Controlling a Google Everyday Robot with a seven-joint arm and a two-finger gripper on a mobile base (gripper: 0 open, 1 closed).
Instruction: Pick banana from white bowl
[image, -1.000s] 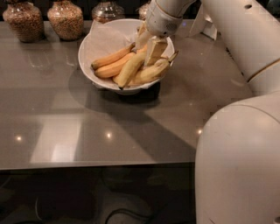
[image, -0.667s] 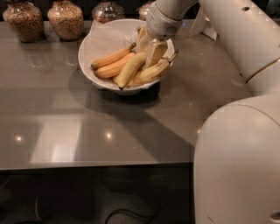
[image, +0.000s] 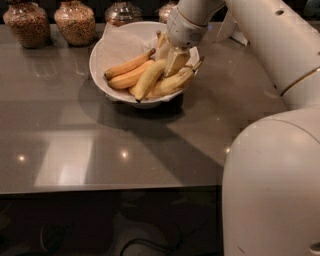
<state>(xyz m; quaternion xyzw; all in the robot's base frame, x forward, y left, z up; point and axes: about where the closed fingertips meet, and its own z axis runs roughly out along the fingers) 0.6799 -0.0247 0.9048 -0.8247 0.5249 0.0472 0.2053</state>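
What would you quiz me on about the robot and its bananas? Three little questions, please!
1. True or false: the gripper reaches into the white bowl.
2. What stands behind the bowl? A) jars B) cups C) books
3. Fill in: the longest banana is pale ____.
Key: 1 true; 2 A; 3 yellow.

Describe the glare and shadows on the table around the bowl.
Camera view: a pale rectangular reflection lies on the table at front left, with small light glints nearby; the white bowl casts a dark shadow forward, merging with the shadow of the arm at right; the hand reaches into the bowl's right side over the evenly lit banana.
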